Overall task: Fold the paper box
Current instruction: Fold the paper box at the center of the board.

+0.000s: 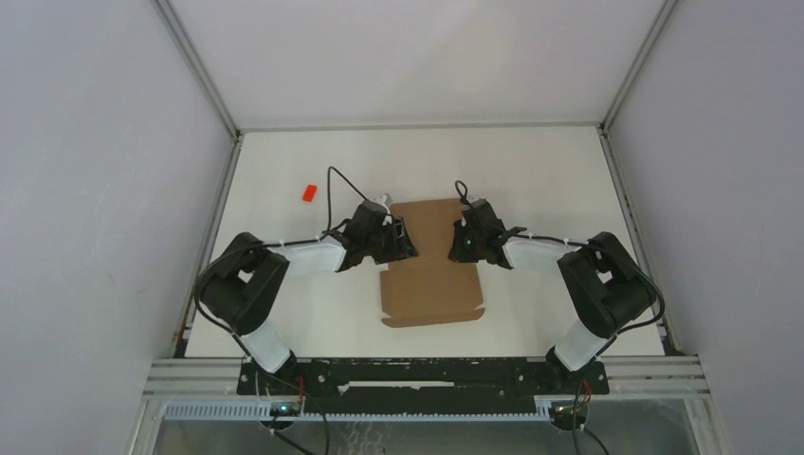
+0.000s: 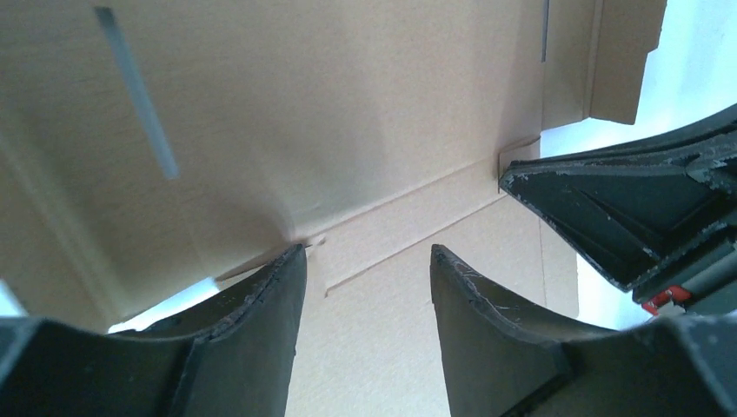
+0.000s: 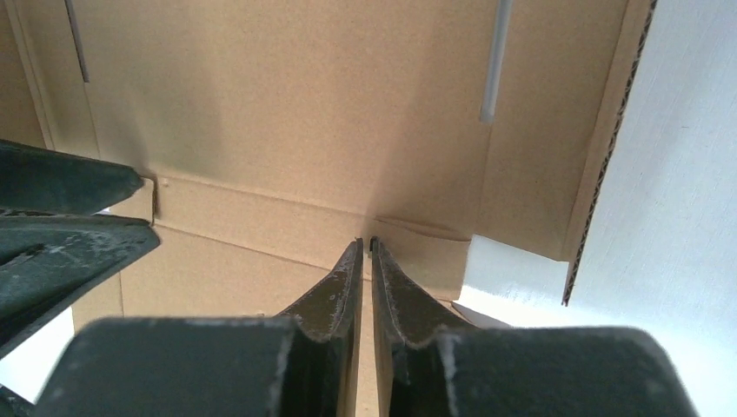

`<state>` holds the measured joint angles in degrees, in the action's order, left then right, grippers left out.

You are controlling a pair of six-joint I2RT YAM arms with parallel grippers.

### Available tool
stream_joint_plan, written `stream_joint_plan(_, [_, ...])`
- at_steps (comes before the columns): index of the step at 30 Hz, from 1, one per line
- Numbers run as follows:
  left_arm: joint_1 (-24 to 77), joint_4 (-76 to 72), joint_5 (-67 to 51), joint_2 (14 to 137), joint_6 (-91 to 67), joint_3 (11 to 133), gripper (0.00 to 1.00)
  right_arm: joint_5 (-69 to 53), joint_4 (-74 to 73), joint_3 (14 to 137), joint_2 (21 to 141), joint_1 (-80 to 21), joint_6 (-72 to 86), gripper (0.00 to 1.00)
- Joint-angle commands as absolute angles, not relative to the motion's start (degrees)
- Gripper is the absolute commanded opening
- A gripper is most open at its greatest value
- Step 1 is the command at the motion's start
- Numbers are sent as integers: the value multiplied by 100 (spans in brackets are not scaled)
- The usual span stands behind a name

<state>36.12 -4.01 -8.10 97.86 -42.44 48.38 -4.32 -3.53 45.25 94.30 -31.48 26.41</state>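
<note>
**Top view**
- Item 1: paper box (image 1: 431,275), a brown die-cut sheet. It lies mostly flat at mid-surface (image 1: 531,171), with its far panel toward 12 o'clock.
- Item 2: left claw (image 1: 403,237), at the sheet's 10 o'clock edge. The arm is folded at the elbow and the forearm reaches in toward 3 o'clock.
- Item 3: right claw (image 1: 462,242), at the 2 o'clock edge, with its arm mirrored.
- Item 4: small red block (image 1: 308,192), well apart at 10 o'clock. I leave it alone.

**Left wrist view**
- The fingers (image 2: 278,287) stand clearly apart with nothing gripped.
- Cardboard with a scored double crease lies just beyond the tips.
- The opposite claw shows at 3 o'clock.

**Right wrist view**
- The fingers (image 3: 348,269) are almost together, with only a sliver of gap.
- The tips are at the crease. I cannot tell whether any cardboard is nipped.

**Step in hand (my judgement)**
- The far panel is not yet raised along that crease.
- I would press both sides evenly, tips on the score line, so the panel hinges cleanly and does not buckle or skid.
</note>
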Motion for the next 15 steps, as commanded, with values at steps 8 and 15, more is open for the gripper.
stream_joint_plan(8, [3362,-619,-1335,8859,-3914,4527,62,-481,-1012,4263,9743,-3140,2660,17])
stream_joint_plan(15, [3245,-353,-1246,8722,-3895,4459,62,-510,-986,4263,9773,-3114,2637,17])
